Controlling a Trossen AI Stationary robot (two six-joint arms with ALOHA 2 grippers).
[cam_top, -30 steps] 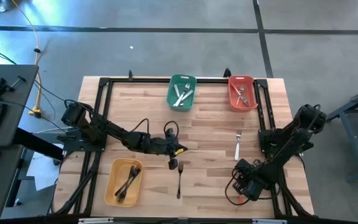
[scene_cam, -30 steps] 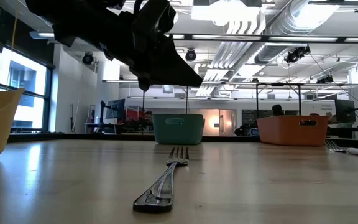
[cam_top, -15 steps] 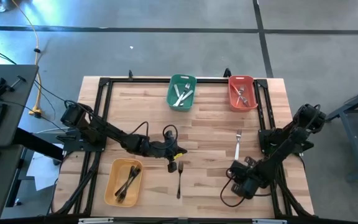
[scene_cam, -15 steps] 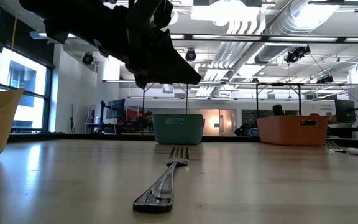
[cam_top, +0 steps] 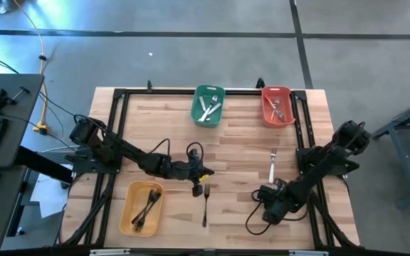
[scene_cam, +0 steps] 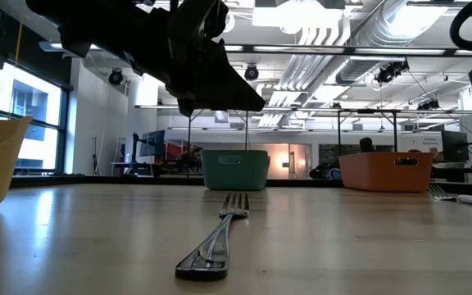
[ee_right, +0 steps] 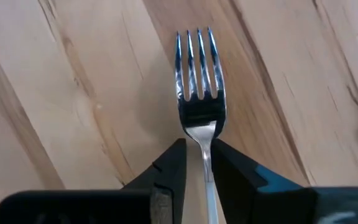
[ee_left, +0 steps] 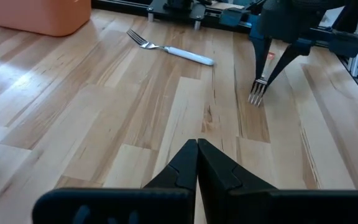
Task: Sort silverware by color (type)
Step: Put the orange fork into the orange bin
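1. I see a pale wood-plank surface (cam_top: 240,142) on grey floor; the low view shows ceiling ducts.
2. Loose forks, two: black fork (cam_top: 206,205) at 6 o'clock, white-handled fork (cam_top: 272,166) at 3 o'clock.
3. Bins, three: yellow bin (cam_top: 124,213), green bin (cam_top: 208,104), red bin (cam_top: 277,105).
4. Left claw (cam_top: 198,186), fingers together and empty, hovers beside the black fork's tines.
5. Right claw (ee_right: 194,165), low at 4 o'clock, is closing on a metal fork (ee_right: 197,68).

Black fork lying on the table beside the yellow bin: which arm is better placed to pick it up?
Left. The left hand hangs empty, fingers together, close by the tines of the black fork. The right hand is farther off and closing on another fork.
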